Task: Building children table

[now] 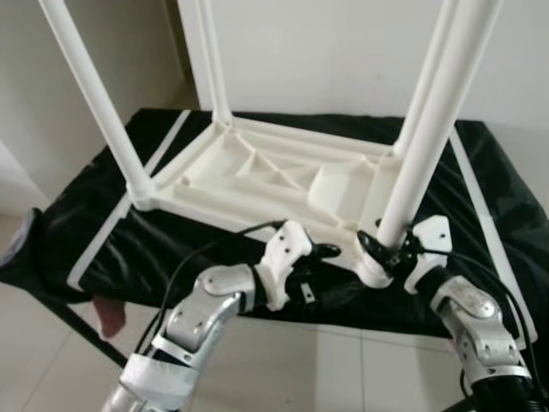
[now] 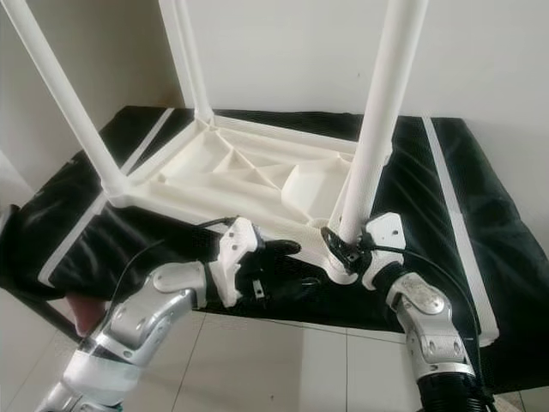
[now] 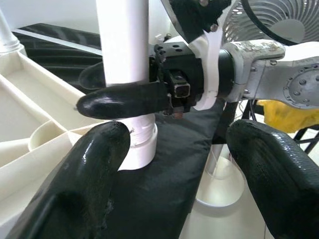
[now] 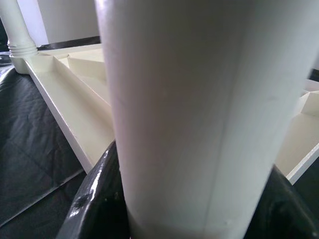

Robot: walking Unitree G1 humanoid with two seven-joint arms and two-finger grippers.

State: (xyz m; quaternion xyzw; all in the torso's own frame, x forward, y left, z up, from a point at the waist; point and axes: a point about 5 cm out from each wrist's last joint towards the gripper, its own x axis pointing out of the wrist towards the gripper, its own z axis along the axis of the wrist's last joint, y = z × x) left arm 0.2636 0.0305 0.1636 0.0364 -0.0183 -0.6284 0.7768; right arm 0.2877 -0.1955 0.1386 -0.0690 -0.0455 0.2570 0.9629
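My right gripper (image 2: 343, 249) had its jaws clamped round the near white leg (image 2: 377, 129), low by its socket on the upturned tabletop (image 2: 249, 176), which lay on the black-covered table (image 2: 463, 215). My left gripper (image 2: 287, 257) hovered beside, jaws apart. Seating the leg seemed underway; twisting it firmly home looked next.

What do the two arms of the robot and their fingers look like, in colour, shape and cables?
Both arms have rounded silver metal segments with white plastic wrist housings. The left gripper and right gripper each carry two long, thick, rounded fingers of glossy black with a finely textured surface. Thin black cables loop loosely along each forearm to the wrist.
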